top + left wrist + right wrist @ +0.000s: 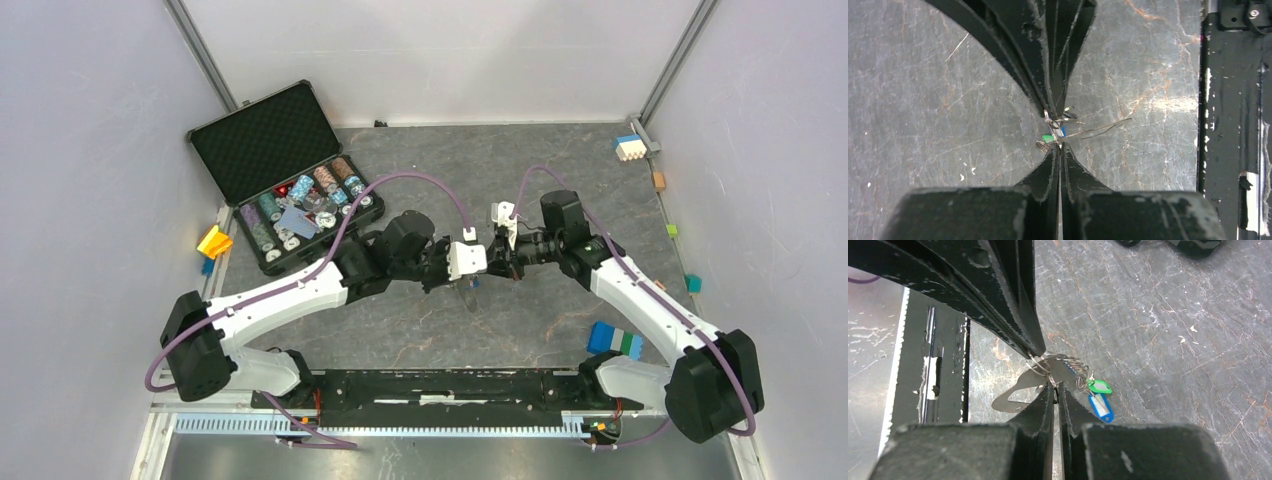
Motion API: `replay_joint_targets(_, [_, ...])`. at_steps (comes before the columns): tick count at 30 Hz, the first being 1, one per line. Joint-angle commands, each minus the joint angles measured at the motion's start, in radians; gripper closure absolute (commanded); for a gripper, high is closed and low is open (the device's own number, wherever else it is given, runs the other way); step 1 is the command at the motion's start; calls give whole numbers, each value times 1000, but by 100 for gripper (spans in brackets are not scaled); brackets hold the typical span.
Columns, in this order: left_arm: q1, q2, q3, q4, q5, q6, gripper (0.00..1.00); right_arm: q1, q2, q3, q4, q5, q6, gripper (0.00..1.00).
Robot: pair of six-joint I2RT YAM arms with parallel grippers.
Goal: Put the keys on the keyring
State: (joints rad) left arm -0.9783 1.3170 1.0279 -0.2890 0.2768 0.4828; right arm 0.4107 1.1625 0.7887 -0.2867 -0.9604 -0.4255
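The keyring (1009, 400) hangs in the air between the two sets of fingertips. Its flat silvery loop trails off to one side of the right tips and its coiled stretch lies just past them. Two keys dangle from that coiled end: the green tag (1099, 386) nearer the tips, the blue tag (1101, 408) just beyond it, both above the table (1173, 340). No black tag shows, so I cannot tell where the third key is

The left gripper (1037, 353) comes in from the opposite side, its fingers pressed together on the ring's wire at their very tips. The right gripper (1056, 389) meets it tip to tip, fingers almost together with only a hairline slit. Whether they pinch the wire or the small dark ring in that slit, I cannot tell

The step looks like threading at the wire's opening. To do it well, the left pinch should act as a firm anchor while the right fingers make only small moves along the wire, never across it. Both holds sit at the extreme fingertips, so a sideways tug could snap the ring free or let the hung keys slide back off
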Motion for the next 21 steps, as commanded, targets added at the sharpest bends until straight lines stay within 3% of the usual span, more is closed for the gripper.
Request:
replay_joint_targets(1, [-7, -50, -2, 47, 130, 71, 98, -6, 21, 34, -30, 3, -72, 88])
replay_joint_targets(12, [41, -81, -45, 73, 255, 93, 98, -6, -40, 59, -176, -64, -287, 52])
replay_joint_targets(21, [91, -100, -61, 79, 391, 105, 98, -6, -92, 90, -251, -102, -387, 48])
